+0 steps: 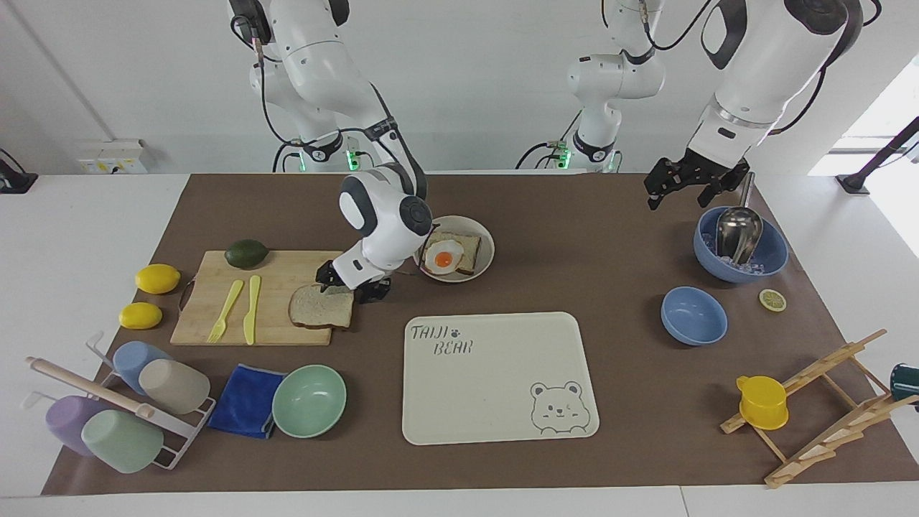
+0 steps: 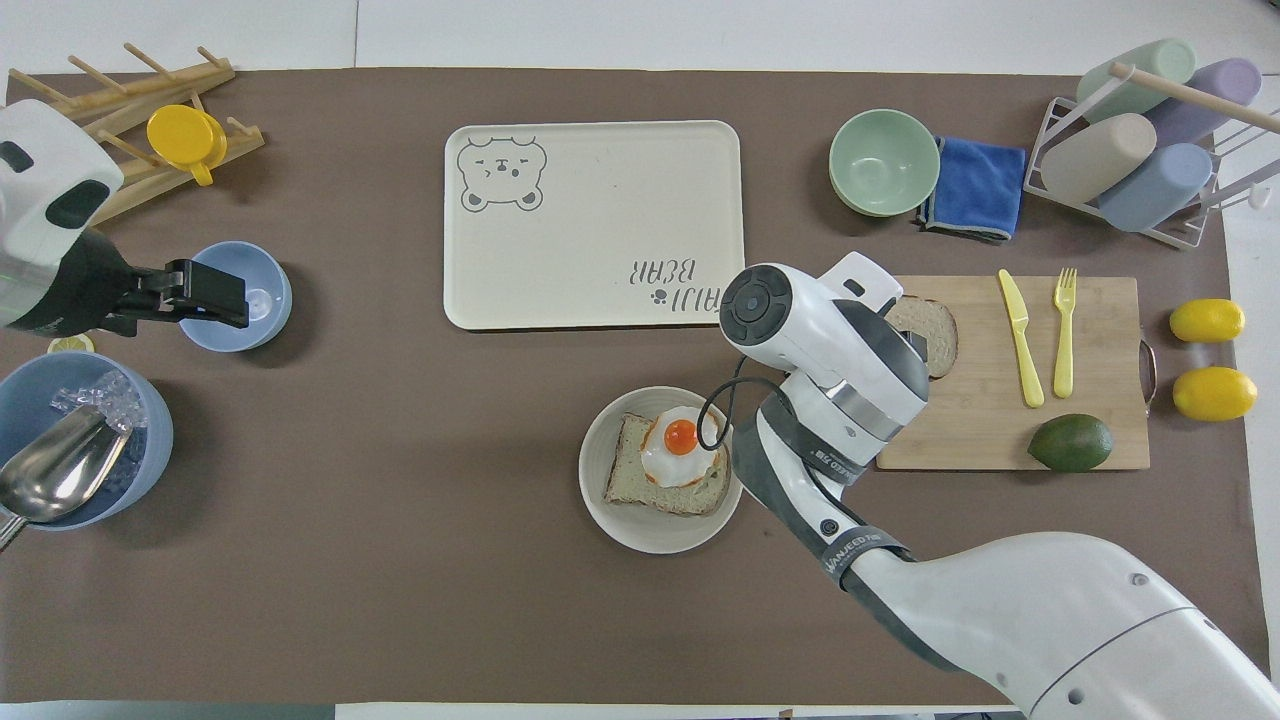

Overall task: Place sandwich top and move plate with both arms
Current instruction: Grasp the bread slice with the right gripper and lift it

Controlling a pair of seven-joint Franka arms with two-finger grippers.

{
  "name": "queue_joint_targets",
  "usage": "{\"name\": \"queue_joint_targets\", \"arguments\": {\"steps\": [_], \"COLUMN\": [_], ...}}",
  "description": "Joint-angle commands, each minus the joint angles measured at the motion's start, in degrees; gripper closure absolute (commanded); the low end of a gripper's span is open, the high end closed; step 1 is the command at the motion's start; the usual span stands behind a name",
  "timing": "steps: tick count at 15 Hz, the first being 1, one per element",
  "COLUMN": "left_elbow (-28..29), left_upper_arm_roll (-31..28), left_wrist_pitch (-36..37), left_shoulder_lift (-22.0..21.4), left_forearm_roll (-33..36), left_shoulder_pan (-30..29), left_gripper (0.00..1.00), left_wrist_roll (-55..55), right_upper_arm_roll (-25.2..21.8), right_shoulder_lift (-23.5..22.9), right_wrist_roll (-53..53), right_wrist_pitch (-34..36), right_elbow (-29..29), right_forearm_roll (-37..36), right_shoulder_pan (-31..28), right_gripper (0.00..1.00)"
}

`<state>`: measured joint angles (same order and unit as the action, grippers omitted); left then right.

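The sandwich top point(image 1: 319, 307) point(image 2: 937, 332) is a plain slice of brown-crusted bread lying flat on a wooden cutting board point(image 1: 215, 319) point(image 2: 1000, 440). My right gripper point(image 1: 347, 285) stands open and low over the slice's corner nearest the plate, one finger to each side; I cannot tell whether it touches. In the overhead view the right wrist hides most of the slice. The round beige plate point(image 1: 484, 240) point(image 2: 600, 495) holds a bread slice with a fried egg point(image 1: 445, 257) point(image 2: 680, 440). My left gripper point(image 1: 680, 195) point(image 2: 205, 295) waits open in the air over the blue bowls.
A bear-printed tray point(image 1: 495, 402) lies farther out than the plate. A yellow knife point(image 1: 251, 309), fork and avocado point(image 1: 246, 253) share the board. A mint bowl point(image 1: 309, 401), blue cloth, cup rack, two lemons, two blue bowls and a wooden rack line the table's ends.
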<state>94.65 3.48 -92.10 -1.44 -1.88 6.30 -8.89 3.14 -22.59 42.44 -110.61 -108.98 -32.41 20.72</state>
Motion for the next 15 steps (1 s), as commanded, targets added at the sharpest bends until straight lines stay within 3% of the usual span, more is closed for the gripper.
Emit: {"name": "queue_joint_targets", "arguments": {"steps": [1, 2, 3, 4, 6, 7, 10, 15], "left_elbow": [-0.1, -0.1, -0.1, -0.1, -0.1, -0.1, -0.1, -0.1], "left_upper_arm_roll": [0.0, 0.0, 0.0, 0.0, 0.0, 0.0, 0.0, 0.0], "left_wrist_pitch": [0.5, 0.4, 0.4, 0.3, 0.5, 0.4, 0.5, 0.5], "left_shoulder_lift": [-0.5, -0.6, -0.5, -0.6, -0.5, -0.5, -0.6, -0.6], "left_forearm_roll": [-0.5, -0.5, -0.5, -0.5, -0.5, -0.5, -0.5, -0.5], "left_shoulder_pan": [-0.6, -0.6, -0.6, -0.5, -0.4, -0.5, -0.6, -0.6], "left_gripper": [0.00, 0.00, 0.00, 0.00, 0.00, 0.00, 0.00, 0.00], "left_wrist_roll": [0.4, 0.5, 0.5, 0.5, 0.5, 0.4, 0.5, 0.5], "right_upper_arm_roll": [0.5, 0.5, 0.5, 0.5, 0.5, 0.5, 0.5, 0.8], "right_shoulder_lift": [0.9, 0.9, 0.9, 0.9, 0.9, 0.8, 0.8, 0.1], "right_wrist_roll": [-1.3, -1.6, -1.7, -1.7, -2.4, -3.0, -3.2, -2.7], "right_wrist_pitch": [-1.3, -1.3, -1.3, -1.3, -1.2, -0.8, 2.6, 18.0], "right_elbow": [-1.5, -1.5, -1.5, -1.4, -1.1, -0.7, 1.3, 11.8], "right_forearm_roll": [-1.7, -1.7, -1.7, -1.7, -1.7, -1.7, -1.8, 1.4], "right_shoulder_pan": [-1.1, -1.0, -1.0, -1.1, -1.1, -0.7, 1.4, 10.4], "right_gripper": [0.00, 0.06, 0.22, 0.43, 0.95, 1.00, 1.00, 1.00]}}
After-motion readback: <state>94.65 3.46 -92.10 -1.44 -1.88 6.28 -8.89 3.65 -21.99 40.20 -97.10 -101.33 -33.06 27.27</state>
